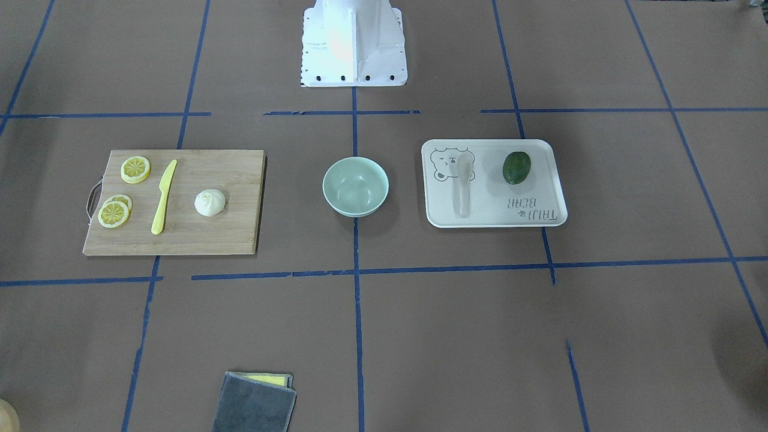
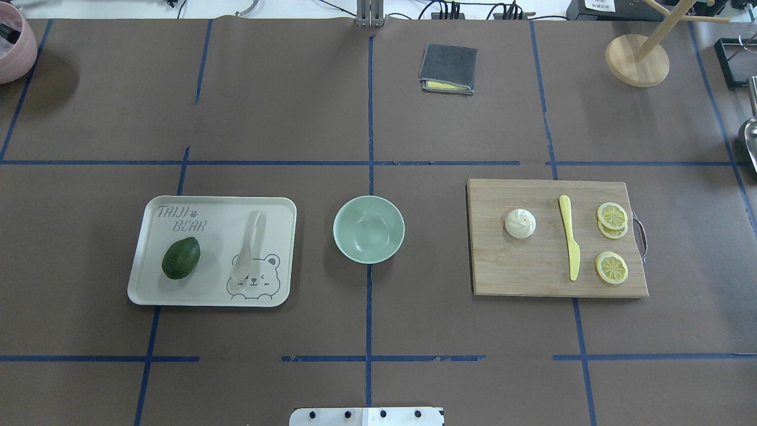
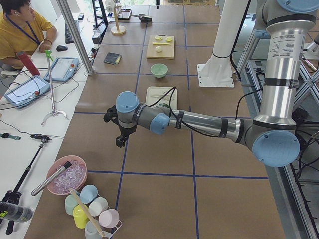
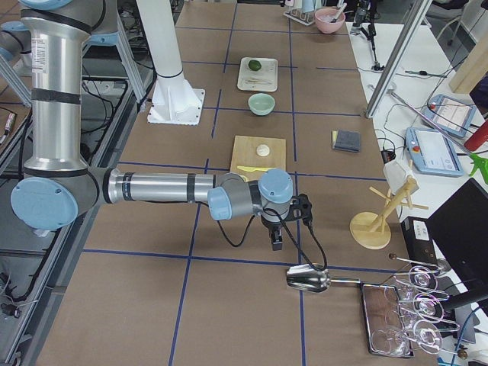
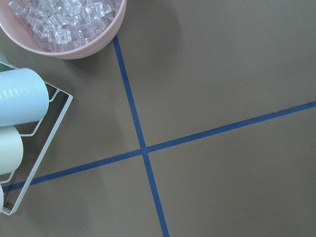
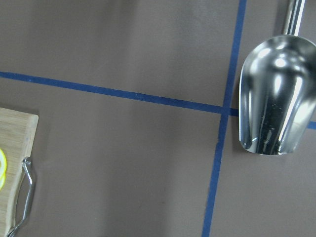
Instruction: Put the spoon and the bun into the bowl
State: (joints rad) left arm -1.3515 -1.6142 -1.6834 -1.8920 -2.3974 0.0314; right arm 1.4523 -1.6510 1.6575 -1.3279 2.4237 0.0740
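Note:
The mint-green bowl (image 2: 368, 229) stands empty at the table's middle. The pale spoon (image 2: 248, 245) lies on the white bear-print tray (image 2: 213, 231) to the bowl's left in the overhead view. The white bun (image 2: 520, 223) sits on the wooden cutting board (image 2: 532, 272) to the bowl's right. My left gripper (image 3: 121, 142) shows only in the exterior left view, far from the tray, near the table's left end. My right gripper (image 4: 276, 244) shows only in the exterior right view, beyond the board. Both are open.
An avocado (image 2: 181, 258) shares the tray. A yellow knife (image 2: 570, 245) and lemon slices (image 2: 611, 216) lie on the board. A grey cloth (image 2: 447, 68) and wooden stand (image 2: 637, 59) are at the far side. A metal scoop (image 6: 276, 98) and pink ice bowl (image 5: 74, 24) lie below the wrists.

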